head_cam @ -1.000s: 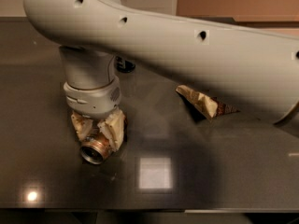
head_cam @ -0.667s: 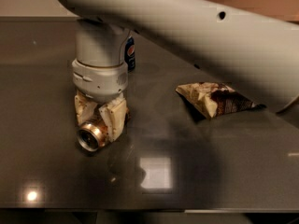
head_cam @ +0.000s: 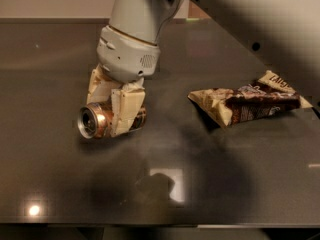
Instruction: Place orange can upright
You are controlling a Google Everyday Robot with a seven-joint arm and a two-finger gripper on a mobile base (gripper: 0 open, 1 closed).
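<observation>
The orange can (head_cam: 96,121) is a shiny copper-orange drink can, lying on its side with its silver top facing left toward the camera. My gripper (head_cam: 114,115) hangs from the white arm at upper centre and its two cream fingers (head_cam: 126,110) are shut across the can's body. The can is held horizontal, slightly above the dark table (head_cam: 60,184); its shadow falls just beneath it.
A crumpled brown and cream snack bag (head_cam: 247,103) lies on the table to the right of the can. The big white arm segment (head_cam: 250,14) crosses the upper right. The table's front edge runs along the bottom.
The gripper has lifted the can off the table, and the arm has risen and swung up and right. The dark blue can behind the wrist is out of sight now.
</observation>
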